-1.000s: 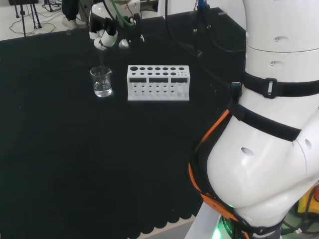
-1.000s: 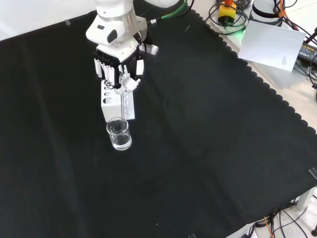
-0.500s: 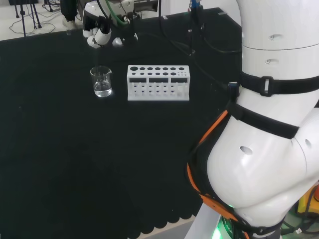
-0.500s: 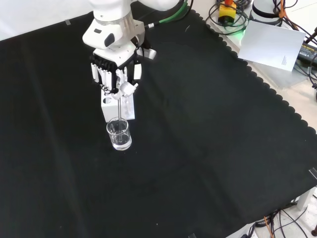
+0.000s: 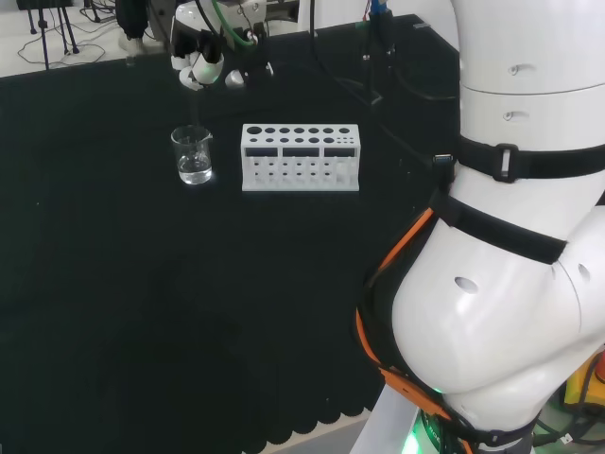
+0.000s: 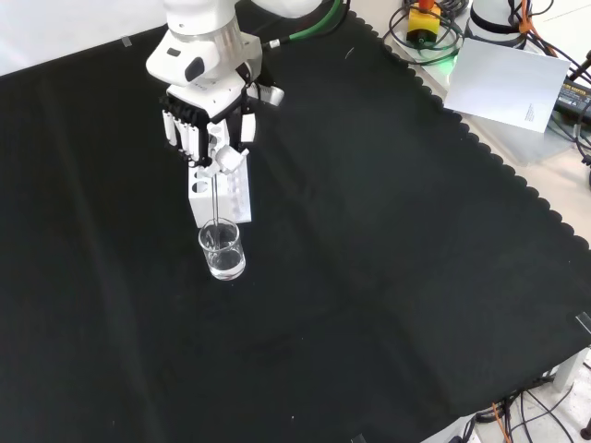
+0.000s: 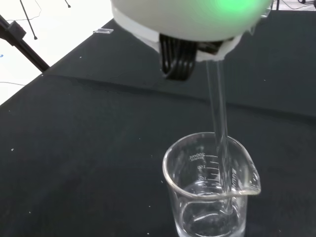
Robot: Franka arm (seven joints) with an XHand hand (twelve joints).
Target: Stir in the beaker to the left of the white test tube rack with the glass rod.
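Observation:
A clear glass beaker with a little clear liquid stands on the black cloth, left of the white test tube rack in the head view. The hand hovers above the beaker, its fingers curled round the top of a thin glass rod. The rod hangs straight down, and in the wrist view its lower end dips into the beaker's liquid.
The arm's big white links stand at the right of the head view. Cables and a white sheet lie beyond the cloth's scalloped edge at the front view's upper right. Bare black cloth spreads around the beaker.
The hand has shifted slightly with the rod across the beaker; the beaker and rack have stayed put.

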